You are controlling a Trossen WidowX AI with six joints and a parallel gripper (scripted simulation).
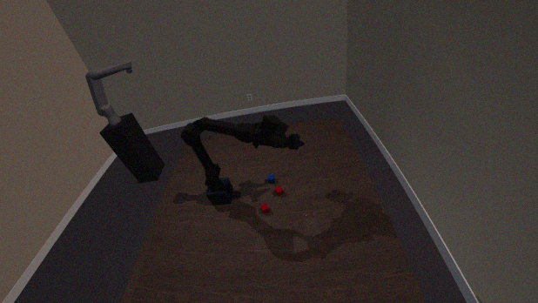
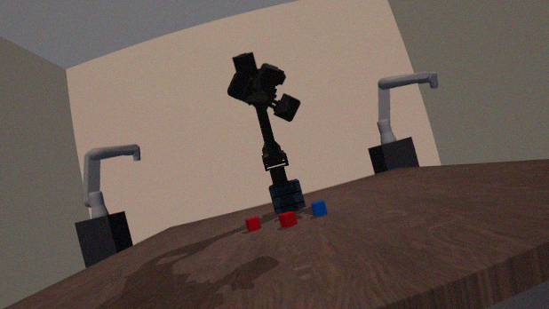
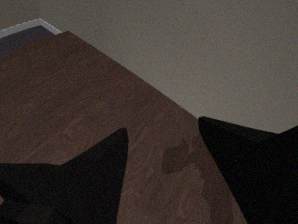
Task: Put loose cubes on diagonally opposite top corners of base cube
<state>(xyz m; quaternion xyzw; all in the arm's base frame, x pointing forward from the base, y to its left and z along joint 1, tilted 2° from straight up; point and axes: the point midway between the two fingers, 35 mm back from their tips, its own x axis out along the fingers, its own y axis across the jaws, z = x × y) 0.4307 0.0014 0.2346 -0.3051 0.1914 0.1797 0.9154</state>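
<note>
A blue cube (image 1: 271,178) (image 2: 319,208) stands on the table. A red cube (image 1: 279,191) (image 2: 288,219) stands close to it. A second red cube (image 1: 265,209) (image 2: 253,224) stands apart from both, on the left in the exterior view. Nothing is stacked; which one is the fixed base cannot be told by its looks alone. My gripper (image 1: 298,142) (image 3: 162,128) is open and empty, high above the table and past the cubes. The wrist view shows two separated dark fingertips and no cube.
The wooden table (image 1: 196,261) (image 2: 400,249) (image 3: 50,90) carries my arm's dark blue base (image 1: 220,191) (image 2: 287,196) behind the cubes. Grey arms on dark pedestals (image 2: 105,237) (image 2: 394,155) stand beyond the table. The arm's shadow lies across the wood.
</note>
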